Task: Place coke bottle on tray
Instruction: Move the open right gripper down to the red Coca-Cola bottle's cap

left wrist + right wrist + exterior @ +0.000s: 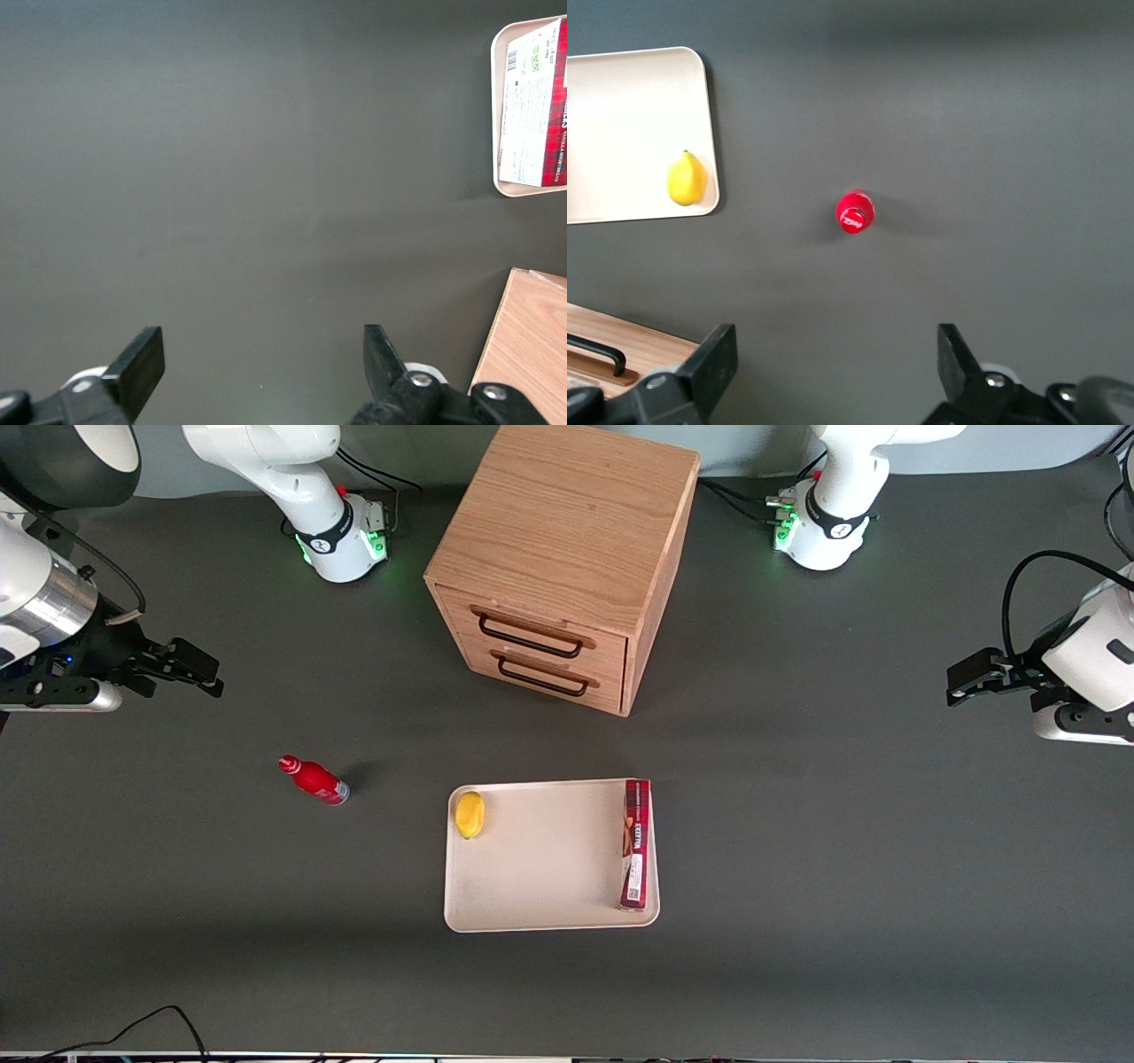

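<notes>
The coke bottle (314, 779) is small and bright red with a red cap. It stands upright on the dark table, toward the working arm's end from the tray. The right wrist view shows it from above (855, 212). The tray (549, 895) is large, flat and cream-white, in front of the drawer cabinet and nearer the front camera. It also shows in the right wrist view (620, 106). My right gripper (199, 671) hovers high near the working arm's end of the table, farther from the front camera than the bottle. It is open and empty (833, 367).
A yellow lemon (469, 815) and a long flat red box (635, 856) lie on the tray at its two ends. A wooden cabinet (567, 558) with two drawers stands at the table's middle. Bare tray floor lies between lemon and box.
</notes>
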Available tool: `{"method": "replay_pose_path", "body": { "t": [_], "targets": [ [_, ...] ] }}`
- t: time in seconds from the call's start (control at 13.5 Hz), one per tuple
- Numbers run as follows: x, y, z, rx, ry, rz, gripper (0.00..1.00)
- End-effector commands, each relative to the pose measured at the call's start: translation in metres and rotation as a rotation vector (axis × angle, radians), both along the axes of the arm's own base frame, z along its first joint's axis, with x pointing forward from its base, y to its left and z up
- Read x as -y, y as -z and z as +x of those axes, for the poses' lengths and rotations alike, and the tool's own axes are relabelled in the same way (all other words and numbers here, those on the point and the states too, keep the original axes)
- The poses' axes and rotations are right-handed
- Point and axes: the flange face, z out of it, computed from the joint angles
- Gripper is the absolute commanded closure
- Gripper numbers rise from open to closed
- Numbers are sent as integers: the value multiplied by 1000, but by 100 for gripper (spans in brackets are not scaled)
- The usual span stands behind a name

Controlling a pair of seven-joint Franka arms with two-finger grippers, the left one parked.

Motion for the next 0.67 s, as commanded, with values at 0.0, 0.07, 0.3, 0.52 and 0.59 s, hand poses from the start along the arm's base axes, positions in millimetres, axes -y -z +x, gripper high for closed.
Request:
{"method": "replay_pose_path", "body": {
  "t": [0.0, 0.07, 0.3, 0.52, 0.59],
  "targets": [
    [1, -6, 4, -15, -12, 23, 0],
    [1, -10, 5, -8, -16, 24, 0],
    [-1, 4, 7, -61, 29, 23, 0],
    [-3, 54, 15, -120, 16, 19, 0],
    [-3, 70, 19, -92, 20, 22, 0]
  ]
}}
